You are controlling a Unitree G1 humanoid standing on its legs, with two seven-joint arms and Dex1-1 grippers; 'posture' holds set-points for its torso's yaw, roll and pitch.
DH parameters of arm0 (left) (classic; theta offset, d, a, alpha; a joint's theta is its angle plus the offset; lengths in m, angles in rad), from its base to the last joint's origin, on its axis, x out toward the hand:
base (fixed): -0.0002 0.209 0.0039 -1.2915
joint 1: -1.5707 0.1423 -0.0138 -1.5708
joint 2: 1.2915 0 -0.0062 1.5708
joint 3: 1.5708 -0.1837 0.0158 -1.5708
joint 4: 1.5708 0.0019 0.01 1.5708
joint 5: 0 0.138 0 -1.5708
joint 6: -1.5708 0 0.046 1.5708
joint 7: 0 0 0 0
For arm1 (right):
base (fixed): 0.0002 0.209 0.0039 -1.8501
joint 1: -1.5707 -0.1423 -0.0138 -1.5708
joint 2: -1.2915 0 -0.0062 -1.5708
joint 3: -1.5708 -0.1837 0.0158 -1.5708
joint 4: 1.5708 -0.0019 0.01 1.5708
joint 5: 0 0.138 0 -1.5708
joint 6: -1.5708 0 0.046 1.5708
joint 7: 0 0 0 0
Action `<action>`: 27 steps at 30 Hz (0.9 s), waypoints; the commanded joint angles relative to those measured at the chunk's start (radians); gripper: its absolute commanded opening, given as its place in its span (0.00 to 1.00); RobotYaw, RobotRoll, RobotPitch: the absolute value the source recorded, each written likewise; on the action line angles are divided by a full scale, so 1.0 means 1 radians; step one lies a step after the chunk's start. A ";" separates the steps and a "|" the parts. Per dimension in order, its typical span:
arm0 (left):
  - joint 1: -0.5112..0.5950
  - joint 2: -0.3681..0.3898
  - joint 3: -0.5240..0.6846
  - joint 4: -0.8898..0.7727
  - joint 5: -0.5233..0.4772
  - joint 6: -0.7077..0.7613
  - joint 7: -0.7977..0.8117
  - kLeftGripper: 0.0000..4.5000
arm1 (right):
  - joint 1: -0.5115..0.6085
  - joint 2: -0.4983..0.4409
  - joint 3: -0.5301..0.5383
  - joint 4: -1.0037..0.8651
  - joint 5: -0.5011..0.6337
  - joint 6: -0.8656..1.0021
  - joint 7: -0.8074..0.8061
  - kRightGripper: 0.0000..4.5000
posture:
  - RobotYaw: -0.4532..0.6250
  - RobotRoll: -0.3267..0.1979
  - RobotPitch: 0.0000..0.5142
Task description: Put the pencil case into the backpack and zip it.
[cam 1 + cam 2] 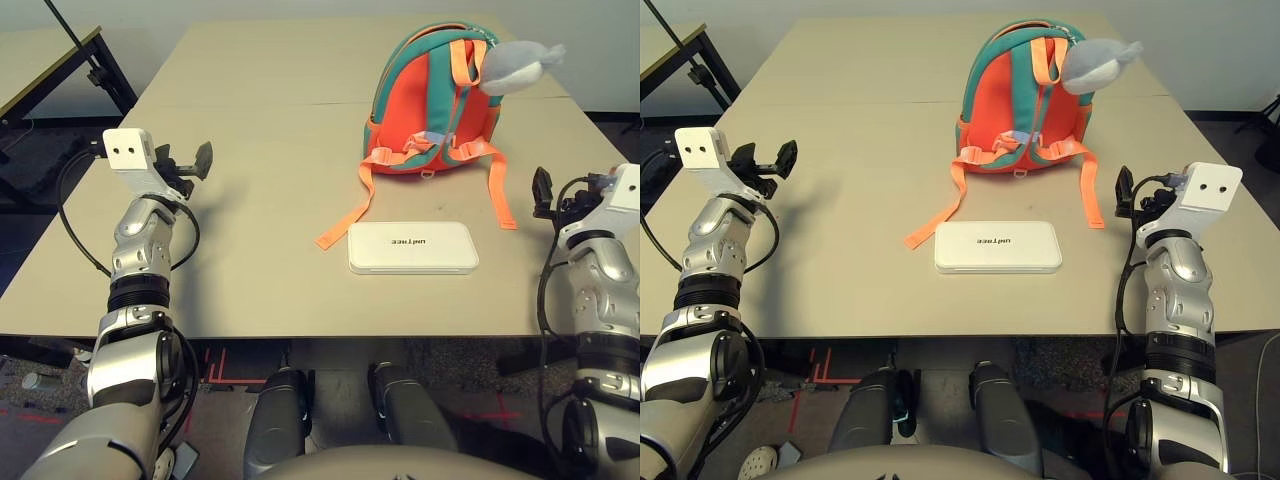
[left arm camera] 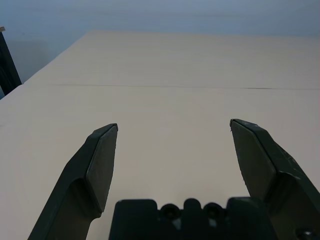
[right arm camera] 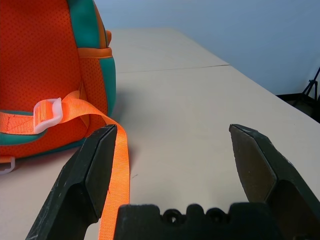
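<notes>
- Pencil case [image 1: 412,248]: lies flat at lower centre of the head view, on the table [image 1: 240,220], just in front of the backpack [image 1: 432,105] and apart from both arms.
- Backpack: upper centre-right, upright, strap side facing me; one orange strap [image 1: 345,215] trails down to just beside the case's left end.
- Left gripper [image 1: 190,165]: middle left, fingers spread wide, holding nothing.
- Right gripper [image 1: 1127,192]: middle right, likewise spread and empty.
- Handling, judged: case looks rigid, light, smooth, possibly slippery; pinch across the short width near mid-length. Backpack looks soft and will likely need steadying while zipping.
</notes>
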 commanded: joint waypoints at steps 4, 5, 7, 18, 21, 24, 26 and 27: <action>0.002 0.003 -0.012 0.003 0.013 0.005 -0.007 1.00 | 0.019 0.006 -0.003 -0.018 -0.006 -0.002 -0.010 1.00 | 0.23 0.62 0.20; 0.005 0.004 -0.012 -0.003 0.012 0.009 -0.008 1.00 | 0.022 0.008 -0.002 -0.024 -0.006 -0.001 -0.012 1.00 | 0.24 0.62 0.21; 0.010 0.005 -0.014 -0.017 0.011 0.019 -0.008 1.00 | 0.027 0.009 0.002 -0.032 -0.007 0.002 -0.010 1.00 | 0.24 0.62 0.22; 0.050 0.009 -0.018 -0.236 -0.028 0.176 -0.030 1.00 | 0.010 -0.023 0.006 0.002 -0.009 0.002 0.027 1.00 | 0.29 0.62 0.23; 0.053 0.008 -0.021 -0.297 -0.046 0.246 -0.035 1.00 | -0.005 -0.034 0.006 0.016 -0.009 0.002 0.033 1.00 | 0.29 0.62 0.22; 0.054 0.001 -0.033 -0.379 -0.091 0.358 -0.057 1.00 | -0.019 -0.044 0.005 0.029 -0.010 0.001 0.038 1.00 | 0.29 0.62 0.22; 0.055 0.000 -0.045 -0.436 -0.127 0.446 -0.076 1.00 | -0.023 -0.047 0.006 0.030 -0.013 0.000 0.040 1.00 | 0.29 0.62 0.22; 0.052 0.003 -0.052 -0.470 -0.164 0.531 -0.088 1.00 | -0.022 -0.049 0.010 0.025 -0.016 0.000 0.042 1.00 | 0.28 0.62 0.21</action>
